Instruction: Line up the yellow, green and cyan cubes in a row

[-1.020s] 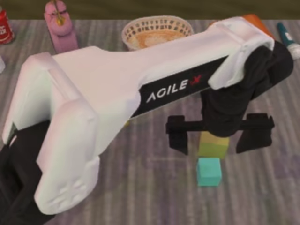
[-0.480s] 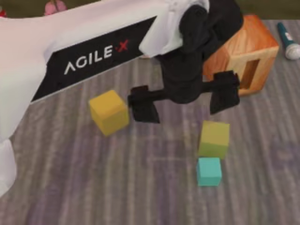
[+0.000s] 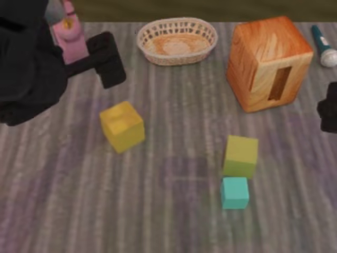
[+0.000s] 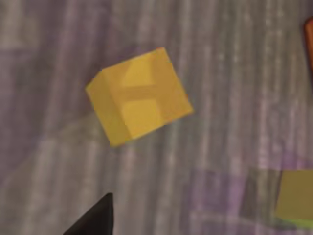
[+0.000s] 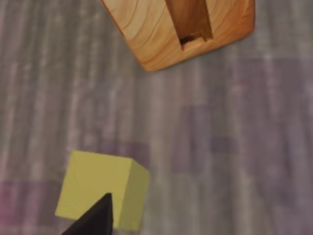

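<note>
A: What sits at the far left of the tabletop (image 3: pixel 174 226)?

B: The left pincer (image 3: pixel 79 60), hanging over the upper left corner. One dark finger (image 3: pixel 108 59) sticks out toward the middle; whether the fingers are apart or together I cannot tell. A pink object (image 3: pixel 70 38) stands just behind it, partly covered by the arm.

A: And the yellow cube (image 3: pixel 122 126)?

B: Left of centre, turned at an angle, on its own, with bare tabletop around it. The left wrist view shows it too (image 4: pixel 139 95).

A: Further right?

B: A woven basket (image 3: pixel 177 39) at the back edge. Nearer the front, the green cube (image 3: pixel 240 156) with the cyan cube (image 3: pixel 234 192) just in front of it, the two close or touching, well apart from the yellow one. Behind them stands the big orange wooden box (image 3: pixel 268 60) with its slot. A blue-and-white item (image 3: pixel 323 46) lies at the back right.

A: The right pincer (image 3: pixel 329 108)?

B: Barely showing at the right edge; its fingers cannot be judged.
</note>
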Controlling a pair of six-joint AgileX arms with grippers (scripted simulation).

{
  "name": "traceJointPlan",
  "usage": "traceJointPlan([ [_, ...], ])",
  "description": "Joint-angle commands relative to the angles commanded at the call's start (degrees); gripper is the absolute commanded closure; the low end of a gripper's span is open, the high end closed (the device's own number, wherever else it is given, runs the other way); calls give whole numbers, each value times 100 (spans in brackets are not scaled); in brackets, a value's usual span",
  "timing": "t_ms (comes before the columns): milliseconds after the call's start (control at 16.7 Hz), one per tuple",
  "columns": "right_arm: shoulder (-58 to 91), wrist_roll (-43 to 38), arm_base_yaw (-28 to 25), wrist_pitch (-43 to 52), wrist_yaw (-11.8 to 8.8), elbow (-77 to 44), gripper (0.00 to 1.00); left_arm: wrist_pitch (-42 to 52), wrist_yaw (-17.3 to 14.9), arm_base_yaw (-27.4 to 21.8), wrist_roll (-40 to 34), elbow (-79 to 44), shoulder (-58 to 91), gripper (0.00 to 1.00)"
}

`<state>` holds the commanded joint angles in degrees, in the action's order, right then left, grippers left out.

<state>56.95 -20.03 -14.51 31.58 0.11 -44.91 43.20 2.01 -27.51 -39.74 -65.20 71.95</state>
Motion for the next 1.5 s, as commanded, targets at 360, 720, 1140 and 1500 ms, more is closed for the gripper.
traceJointPlan([
  [360,3101,-1081,-799,1772,-8,-2370,0,-1948,-67,1511,1673,3509,-3653,0],
  [720,5335,-1869,-1382,2980,-9,-4193,0,-3592,-152,2512,3267,5769,-6176,0],
  [1140,6137,-2170,-1601,3412,0,-4912,0,-4319,-201,2865,3974,6520,-7195,0],
  [1500,6237,-2165,-1593,3185,0,-4767,0,-4319,-201,2865,3974,6520,-7195,0],
])
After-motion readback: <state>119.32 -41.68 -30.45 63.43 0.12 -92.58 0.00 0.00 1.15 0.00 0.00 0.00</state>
